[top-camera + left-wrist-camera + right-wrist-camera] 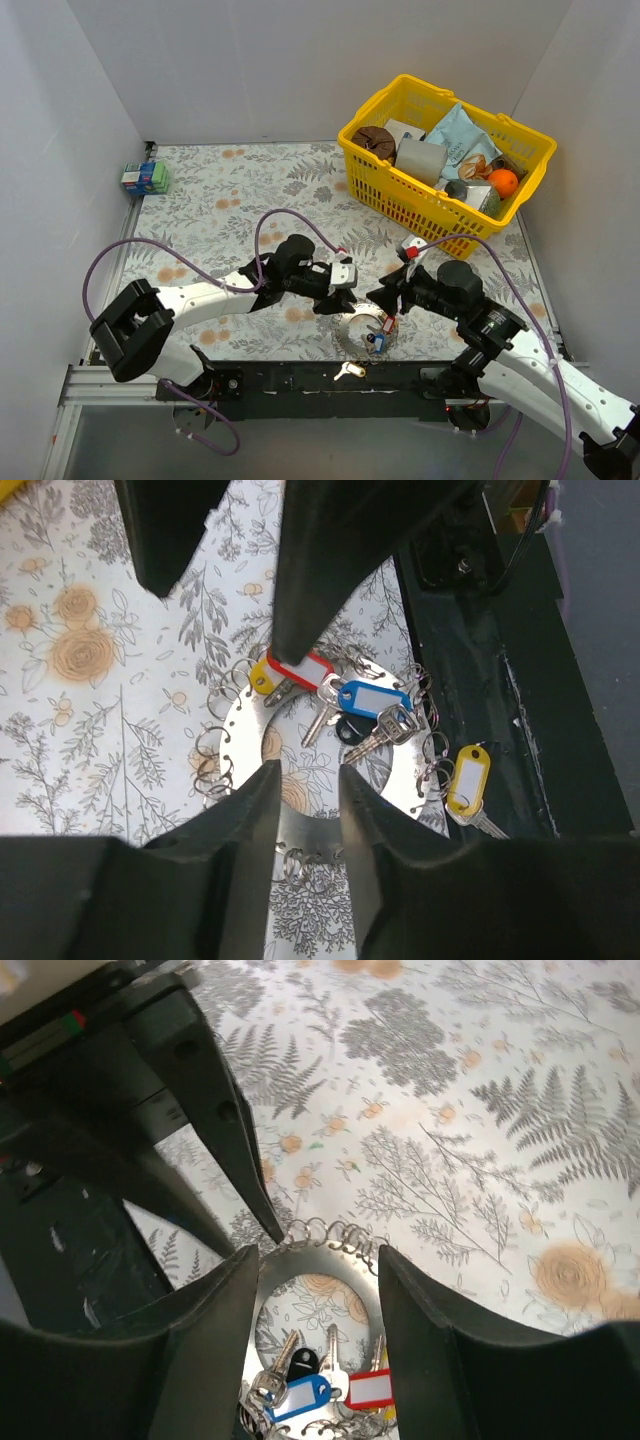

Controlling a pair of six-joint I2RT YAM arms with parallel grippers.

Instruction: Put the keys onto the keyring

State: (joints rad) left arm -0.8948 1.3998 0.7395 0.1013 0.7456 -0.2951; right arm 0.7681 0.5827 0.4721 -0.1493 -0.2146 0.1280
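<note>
The keyring point(240, 730) is a flat silver band with small split rings along its edge, lying on the floral cloth; it also shows in the top view point(347, 335) and the right wrist view point(306, 1256). Keys with red point(300, 670), blue point(372, 698) and black point(350, 728) heads lie bunched at its right side. A yellow-tagged key point(468, 780) lies apart on the black base point(350, 371). My left gripper point(307, 772) hovers above the table by the ring, jaws narrowly apart. My right gripper point(318, 1252) is wide open over the ring, one fingertip by the red tag.
A yellow basket point(400, 195) full of items stands at the back right. A small green-blue box point(145, 177) sits at the far left edge. The black base rail point(290, 380) runs along the near edge. White walls enclose the table.
</note>
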